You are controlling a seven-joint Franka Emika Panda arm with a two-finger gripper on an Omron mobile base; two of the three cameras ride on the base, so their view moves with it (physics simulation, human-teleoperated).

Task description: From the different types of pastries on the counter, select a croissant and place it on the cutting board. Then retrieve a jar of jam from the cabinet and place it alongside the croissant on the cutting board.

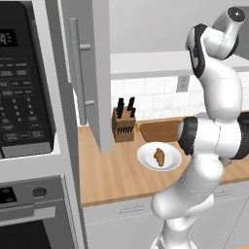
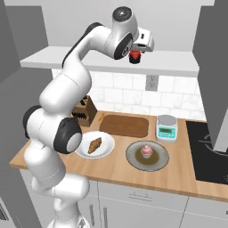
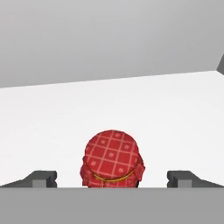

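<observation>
Two finger tips stand wide apart in your hand view, so your gripper is spread and grasps nothing; the jar of jam sits between them on the white cabinet shelf, touching neither. In the right base view, from left to right, you see the croissant on its white plate, the bare cutting board, then the cupcake.

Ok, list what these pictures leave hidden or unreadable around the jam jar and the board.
- Jar of jam: hand view, lower body hidden behind the grey gripper body.
- Gripper: right base view, too small to judge contact with the jar.
- Cutting board: left base view, right part behind the arm.
</observation>
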